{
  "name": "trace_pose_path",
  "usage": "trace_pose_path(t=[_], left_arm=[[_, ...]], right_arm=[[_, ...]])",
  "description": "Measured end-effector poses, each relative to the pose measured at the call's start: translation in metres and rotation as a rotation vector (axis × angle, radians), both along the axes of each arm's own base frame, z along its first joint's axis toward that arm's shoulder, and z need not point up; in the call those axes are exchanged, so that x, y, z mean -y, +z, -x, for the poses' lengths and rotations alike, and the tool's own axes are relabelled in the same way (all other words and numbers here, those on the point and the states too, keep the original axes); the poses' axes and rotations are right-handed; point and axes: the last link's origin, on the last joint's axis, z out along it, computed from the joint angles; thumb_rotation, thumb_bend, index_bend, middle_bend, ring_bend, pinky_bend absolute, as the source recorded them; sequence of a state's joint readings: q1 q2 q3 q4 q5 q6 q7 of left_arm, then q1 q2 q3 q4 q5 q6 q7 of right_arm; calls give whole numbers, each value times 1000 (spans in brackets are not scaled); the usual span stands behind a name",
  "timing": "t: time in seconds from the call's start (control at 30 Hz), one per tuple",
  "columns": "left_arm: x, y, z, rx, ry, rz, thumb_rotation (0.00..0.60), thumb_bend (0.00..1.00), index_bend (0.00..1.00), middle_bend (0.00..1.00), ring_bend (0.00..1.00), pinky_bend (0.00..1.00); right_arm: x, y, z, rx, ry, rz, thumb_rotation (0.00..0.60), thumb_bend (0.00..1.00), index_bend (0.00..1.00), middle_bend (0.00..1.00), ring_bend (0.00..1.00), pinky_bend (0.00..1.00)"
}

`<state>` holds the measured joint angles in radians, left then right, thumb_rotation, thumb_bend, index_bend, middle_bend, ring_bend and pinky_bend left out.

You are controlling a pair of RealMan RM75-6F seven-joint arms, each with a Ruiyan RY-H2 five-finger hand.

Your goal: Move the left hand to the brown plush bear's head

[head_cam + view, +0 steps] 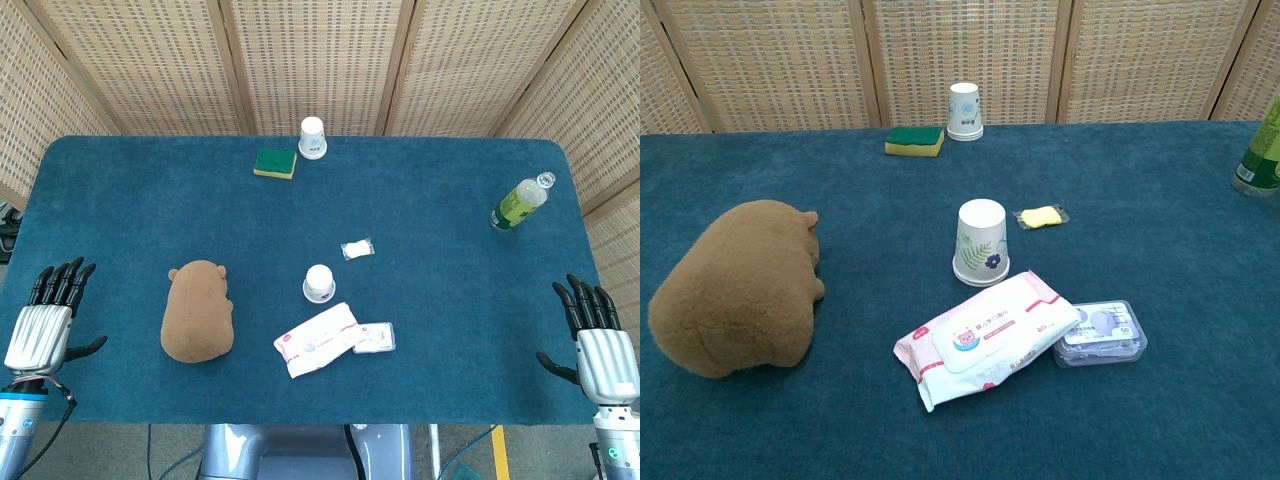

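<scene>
The left hand [45, 322] hovers at the near-left edge of the dark blue felt-covered table [120, 190] with its fingers spread and straight, holding and touching nothing, well apart from the brown plush bear [198, 310], which lies face down to its right with its head pointing toward the far side. The right hand [597, 340] sits at the near-right edge, likewise spread and empty. Near the bear are an upturned white paper cup [981, 241], a soft white-and-pink pack of wet wipes [985, 335] and a small clear plastic box [1101, 333] touching the pack.
</scene>
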<state>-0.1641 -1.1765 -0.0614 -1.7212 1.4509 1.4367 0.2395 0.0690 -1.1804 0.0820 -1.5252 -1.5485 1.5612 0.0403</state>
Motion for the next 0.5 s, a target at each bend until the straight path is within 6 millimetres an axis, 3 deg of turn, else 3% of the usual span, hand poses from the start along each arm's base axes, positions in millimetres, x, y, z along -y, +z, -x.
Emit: trace_pose_path(t=[0.5], left_arm=[[-2, 0, 1, -2, 3, -6, 600, 147, 0, 0, 0, 0]], right_arm=[[-1, 1, -1, 2, 2, -4, 600, 111, 0, 0, 0, 0]])
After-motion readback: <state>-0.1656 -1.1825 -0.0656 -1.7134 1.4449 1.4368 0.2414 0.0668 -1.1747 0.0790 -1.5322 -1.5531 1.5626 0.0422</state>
